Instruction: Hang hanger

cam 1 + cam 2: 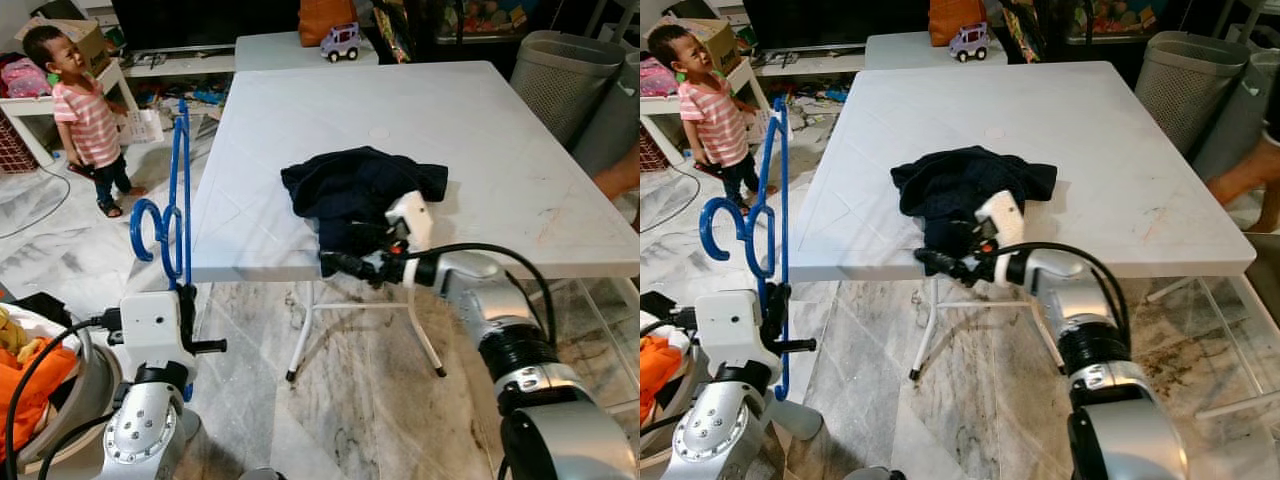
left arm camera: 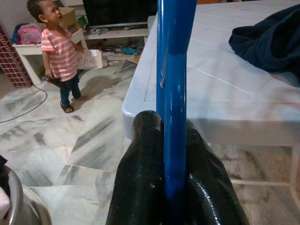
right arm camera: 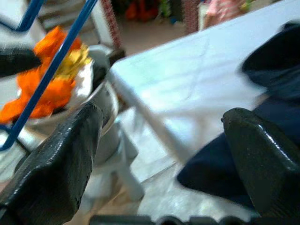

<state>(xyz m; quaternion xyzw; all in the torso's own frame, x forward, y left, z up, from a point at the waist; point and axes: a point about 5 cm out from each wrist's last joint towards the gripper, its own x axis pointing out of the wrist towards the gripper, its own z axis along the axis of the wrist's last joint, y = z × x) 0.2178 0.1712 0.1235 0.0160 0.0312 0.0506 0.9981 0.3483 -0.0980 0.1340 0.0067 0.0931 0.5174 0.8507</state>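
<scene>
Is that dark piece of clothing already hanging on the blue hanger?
No, the dark garment lies crumpled on the white table, while the left gripper holds the blue hanger bare and upright beside the table.

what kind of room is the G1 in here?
Most likely a lived-in family living room: a dark TV screen on a low shelf, a purple toy car, a white plastic folding table with a dark navy garment, and a marble-patterned tile floor.
</scene>
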